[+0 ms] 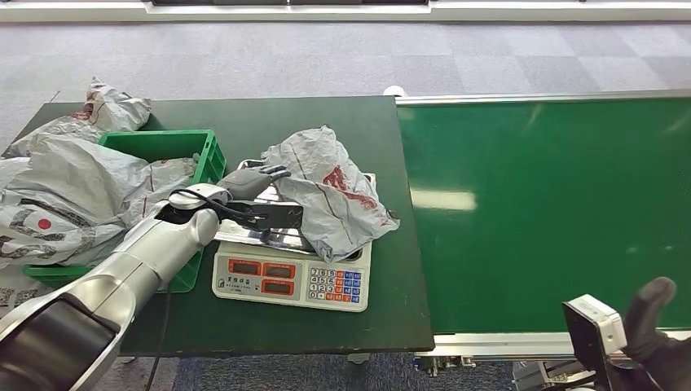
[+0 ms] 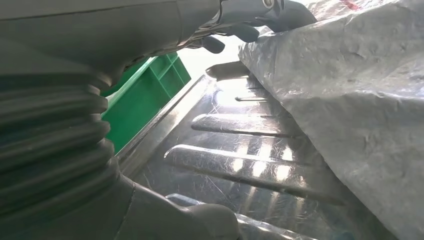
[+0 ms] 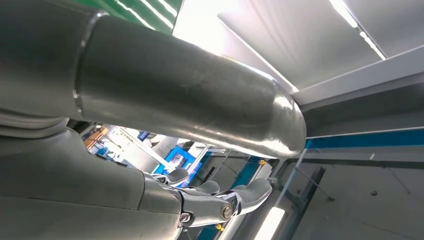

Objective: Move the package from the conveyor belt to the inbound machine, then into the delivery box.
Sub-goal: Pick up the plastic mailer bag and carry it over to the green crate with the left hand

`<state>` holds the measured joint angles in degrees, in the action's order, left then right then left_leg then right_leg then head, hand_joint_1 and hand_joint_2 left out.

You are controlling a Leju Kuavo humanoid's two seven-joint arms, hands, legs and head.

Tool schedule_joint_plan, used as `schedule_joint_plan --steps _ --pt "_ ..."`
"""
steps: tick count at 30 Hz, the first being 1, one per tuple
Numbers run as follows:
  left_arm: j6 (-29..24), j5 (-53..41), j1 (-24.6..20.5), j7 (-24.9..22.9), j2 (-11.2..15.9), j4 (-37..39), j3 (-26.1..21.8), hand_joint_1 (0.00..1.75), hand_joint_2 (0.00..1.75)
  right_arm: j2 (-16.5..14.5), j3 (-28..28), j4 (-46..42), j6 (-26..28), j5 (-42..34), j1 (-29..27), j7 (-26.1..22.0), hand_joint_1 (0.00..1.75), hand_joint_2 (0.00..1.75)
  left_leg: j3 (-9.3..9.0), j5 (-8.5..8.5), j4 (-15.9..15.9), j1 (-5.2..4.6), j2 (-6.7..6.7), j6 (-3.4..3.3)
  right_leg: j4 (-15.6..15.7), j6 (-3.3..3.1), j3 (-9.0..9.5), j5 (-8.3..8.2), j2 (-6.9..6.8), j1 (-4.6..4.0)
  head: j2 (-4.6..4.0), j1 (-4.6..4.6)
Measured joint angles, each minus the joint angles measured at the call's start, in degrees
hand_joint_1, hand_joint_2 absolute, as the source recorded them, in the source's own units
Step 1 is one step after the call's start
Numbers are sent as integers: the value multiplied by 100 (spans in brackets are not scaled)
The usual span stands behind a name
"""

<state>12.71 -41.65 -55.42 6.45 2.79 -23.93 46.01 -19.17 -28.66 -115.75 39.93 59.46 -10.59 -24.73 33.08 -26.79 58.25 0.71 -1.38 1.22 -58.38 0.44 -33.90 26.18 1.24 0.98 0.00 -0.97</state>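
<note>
The conveyor belt lay bare, so the first leg looked done. The dark tabletop beside it carried the rest. The green delivery box stood at its left part, piled with other grey bags, some spilling over its wall. Just right of the box sat the inbound machine, a scale with a steel pan. The package, a crumpled grey bag with a red mark, rested on that pan, its far edge overhanging. The left hand reached over the pan at the package's near edge; its fingers lay against the bag, but whether they gripped it I could not tell. The right hand hung low by the belt's near corner, fingers open, holding nothing. What seemed left was the lift into the box.
</note>
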Motion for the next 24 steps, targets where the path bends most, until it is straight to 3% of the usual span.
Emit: schedule_joint_plan --steps 1,2,10,24 --pt "-10 -32 10 11 -15 11 0 152 175 -1 18 9 0 26 7 4 0 0 -2 0 0 0 0 0 0 0 2 0 0 0 0 -1" --pt "-34 -73 25 26 -34 24 0 175 175 -1 41 20 0 62 16 10 0 0 -4 0 0 0 0 0 0 1 5 1 -1 0 0 -1" --pt "-356 -287 218 274 -180 82 0 175 175 -1 200 52 0 216 52 54 0 0 -6 0 0 -1 -5 -1 0 2 8 2 -10 0 0 -1" --pt "-554 -333 266 317 -186 87 0 175 175 1 260 52 0 110 55 6 0 0 2 -1 0 0 -4 0 0 1 -4 3 -8 0 0 -1"
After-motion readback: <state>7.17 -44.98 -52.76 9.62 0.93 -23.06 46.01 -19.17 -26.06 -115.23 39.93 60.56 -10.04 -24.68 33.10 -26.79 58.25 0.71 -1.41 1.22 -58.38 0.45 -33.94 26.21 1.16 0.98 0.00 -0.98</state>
